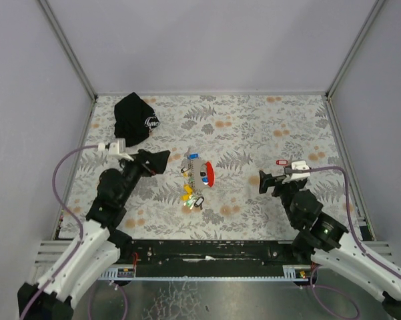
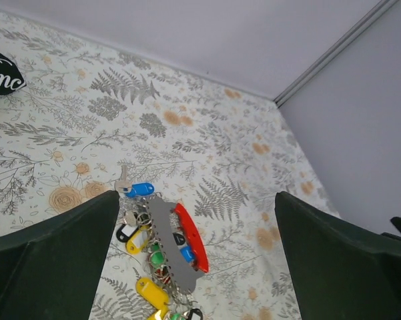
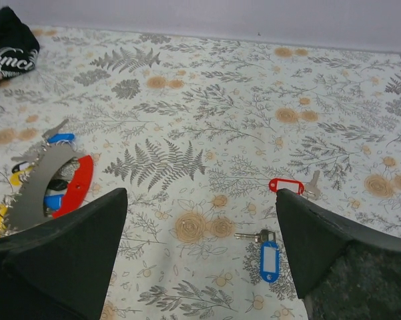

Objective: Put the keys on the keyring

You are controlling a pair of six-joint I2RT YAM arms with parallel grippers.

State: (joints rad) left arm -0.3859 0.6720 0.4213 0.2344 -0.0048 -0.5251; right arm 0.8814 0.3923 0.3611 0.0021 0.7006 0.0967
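Both wide open, nothing held: left gripper [image 1: 157,161] beside keyring [image 1: 208,175] and keys [image 1: 190,193]; right gripper [image 1: 263,181] near blue-tag key [image 3: 269,257].

The black cap [image 1: 135,119], beyond and left of the keyring [image 1: 203,175], bears white lettering ending in "mc"; the rest is unreadable.

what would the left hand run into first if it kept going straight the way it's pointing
Most likely the far wall, not the keyring with its bunch of tagged keys, which lies between the fingers of the open left hand in the wrist view. Depth is unclear, so whether it would touch the tablecloth short of that can't be told.
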